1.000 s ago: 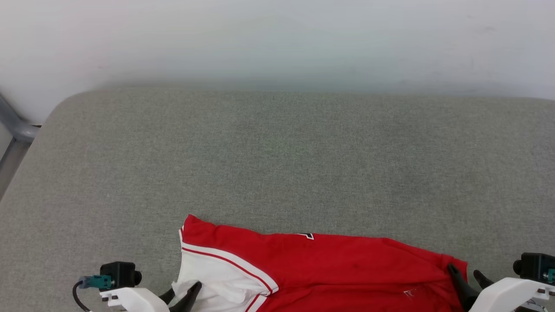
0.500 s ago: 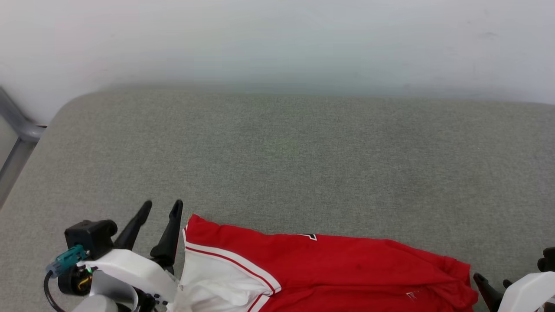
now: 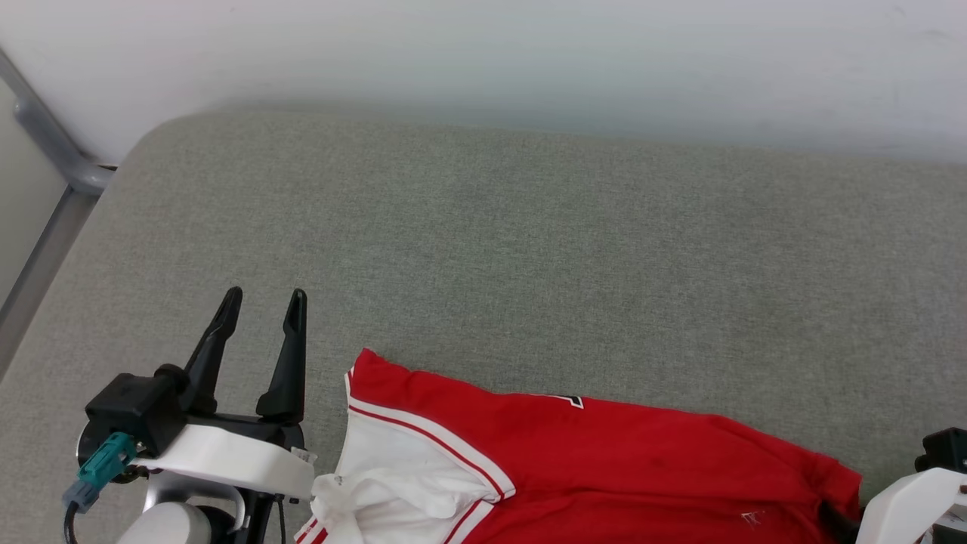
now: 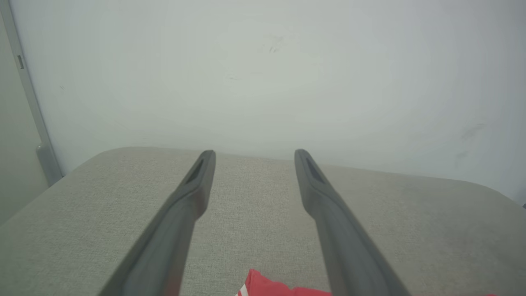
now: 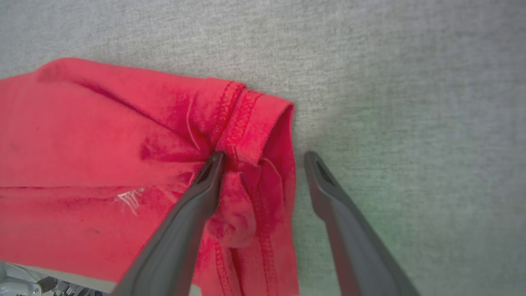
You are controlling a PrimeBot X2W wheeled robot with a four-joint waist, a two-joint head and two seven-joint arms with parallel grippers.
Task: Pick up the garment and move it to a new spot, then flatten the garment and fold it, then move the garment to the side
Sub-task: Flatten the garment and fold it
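Note:
The garment (image 3: 604, 461), a bright red shirt with a white, red-striped sleeve end (image 3: 408, 468), lies crumpled along the near edge of the grey padded surface (image 3: 529, 264). My left gripper (image 3: 264, 298) stands open and empty just left of the sleeve, fingers pointing away and clear of the cloth. In the left wrist view the left gripper (image 4: 254, 153) spreads over bare padding, with a red corner of the garment (image 4: 267, 287) below it. My right gripper (image 5: 265, 156) is open, straddling the hemmed right edge of the garment (image 5: 123, 144); its left finger (image 5: 197, 197) rests over red cloth.
A white wall (image 3: 483, 45) backs the padded surface. A grey metal tube (image 3: 53, 143) runs down the far left beside the surface's rounded corner. Bare grey padding stretches beyond and to the right of the garment (image 5: 411, 123).
My left gripper moved off the white sleeve and rose to stand left of the garment. My right gripper stayed nearly in place. The head camera also shifted.

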